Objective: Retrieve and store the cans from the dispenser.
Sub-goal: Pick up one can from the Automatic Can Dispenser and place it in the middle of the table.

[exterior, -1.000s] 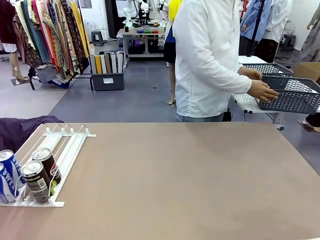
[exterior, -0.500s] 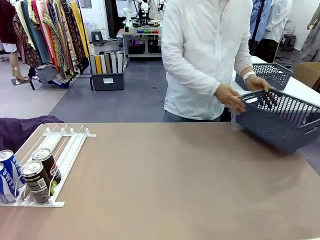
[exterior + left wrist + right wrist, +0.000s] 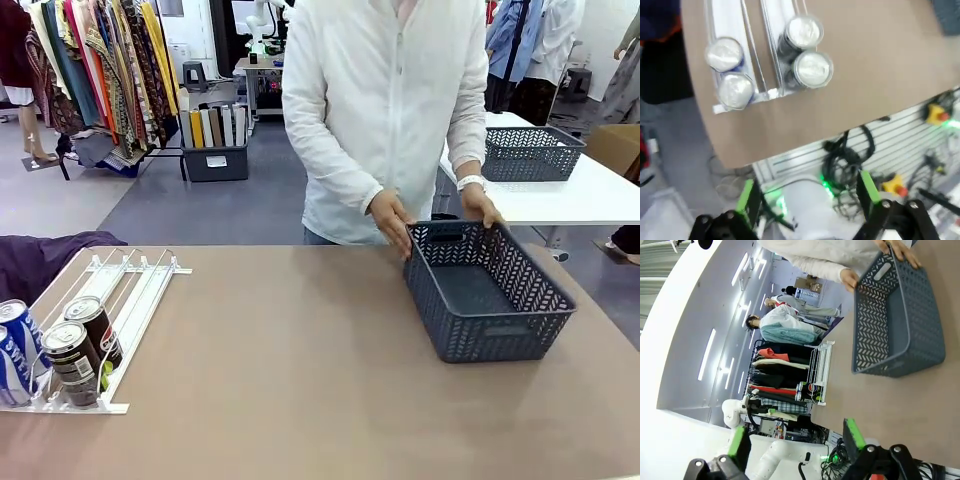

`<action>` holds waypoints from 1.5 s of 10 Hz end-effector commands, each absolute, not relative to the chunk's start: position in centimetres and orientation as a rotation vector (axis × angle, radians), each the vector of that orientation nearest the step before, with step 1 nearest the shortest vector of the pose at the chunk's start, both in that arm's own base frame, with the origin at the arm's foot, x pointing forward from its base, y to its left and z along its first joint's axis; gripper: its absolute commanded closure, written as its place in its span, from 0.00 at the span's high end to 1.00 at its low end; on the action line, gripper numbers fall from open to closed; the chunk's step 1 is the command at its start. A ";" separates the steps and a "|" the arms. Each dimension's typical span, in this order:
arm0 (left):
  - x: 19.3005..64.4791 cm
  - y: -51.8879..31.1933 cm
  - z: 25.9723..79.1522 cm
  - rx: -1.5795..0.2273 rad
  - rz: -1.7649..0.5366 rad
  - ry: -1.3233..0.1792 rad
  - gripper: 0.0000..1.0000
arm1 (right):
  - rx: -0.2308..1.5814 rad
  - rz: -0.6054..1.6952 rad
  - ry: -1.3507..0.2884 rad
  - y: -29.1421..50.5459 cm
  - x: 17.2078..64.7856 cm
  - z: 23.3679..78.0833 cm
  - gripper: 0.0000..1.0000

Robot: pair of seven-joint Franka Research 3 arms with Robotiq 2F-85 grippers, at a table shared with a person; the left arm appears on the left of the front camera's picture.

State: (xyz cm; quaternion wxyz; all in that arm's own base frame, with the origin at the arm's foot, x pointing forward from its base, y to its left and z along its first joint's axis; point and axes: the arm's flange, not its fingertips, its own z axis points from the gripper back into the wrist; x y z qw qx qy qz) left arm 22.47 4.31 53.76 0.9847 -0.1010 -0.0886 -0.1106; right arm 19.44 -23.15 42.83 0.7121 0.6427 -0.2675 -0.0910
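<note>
Standing at the low end of the dispenser, the cans sit two to a lane against the stops, blue ones in the lane at the bench's left edge and dark ones in the lane beside it. The left wrist view looks down on all four silver tops. The rack lies at the near left corner of the bench, and the upper parts of its lanes are bare.

Well apart from it, toward the far right, a dark grey lattice basket rests on the bench with nothing in it. The person's hands grip its far rim, one at each corner.

The left tool hangs above the bench's near edge, short of the rack, its fingers spread wide and empty. The right tool is likewise wide and empty, looking across at the basket from some way off.

No can has been retrieved yet, so the job looks to be at its start. The next move probably falls to the left tool: descend over a front can, close across its body, lift it clear of the stop, and carry it to the basket once the hands withdraw.
</note>
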 end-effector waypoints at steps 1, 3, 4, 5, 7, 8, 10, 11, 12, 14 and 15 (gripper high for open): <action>22.9 3.7 52.5 -0.215 -0.195 -0.225 1.00 | 1.439 -0.193 -0.624 -23.1 19.6 43.2 1.00; 22.5 4.3 53.8 -0.203 -0.222 -0.178 1.00 | 1.439 -0.193 -0.624 -23.1 19.6 43.2 1.00; 23.0 3.2 53.6 -0.176 -0.235 -0.173 1.00 | 1.439 -0.193 -0.624 -23.1 19.6 43.2 1.00; 24.3 2.9 51.6 0.025 -0.040 -0.200 1.00 | 1.439 -0.193 -0.624 -23.1 19.6 43.2 1.00; 26.2 2.8 49.7 0.120 0.078 -0.163 1.00 | 1.439 -0.193 -0.624 -23.1 19.6 43.2 1.00; 26.8 3.0 49.0 0.118 0.111 -0.149 1.00 | 1.439 -0.193 -0.624 -23.1 19.6 43.2 1.00; 27.9 3.8 47.3 0.068 0.155 -0.084 1.00 | 1.439 -0.193 -0.624 -23.1 19.6 43.2 1.00; 28.6 4.0 46.4 0.042 0.174 -0.055 1.00 | 1.439 -0.193 -0.624 -23.1 19.6 43.2 1.00; 29.4 4.2 45.7 0.026 0.196 -0.044 1.00 | 1.439 -0.193 -0.624 -23.1 19.6 43.2 1.00; 30.8 4.8 44.2 -0.032 0.197 -0.016 1.00 | 1.439 -0.193 -0.624 -23.1 19.6 43.2 1.00; 31.7 5.1 43.5 -0.045 0.194 0.000 1.00 | 1.439 -0.193 -0.624 -23.1 19.6 43.2 1.00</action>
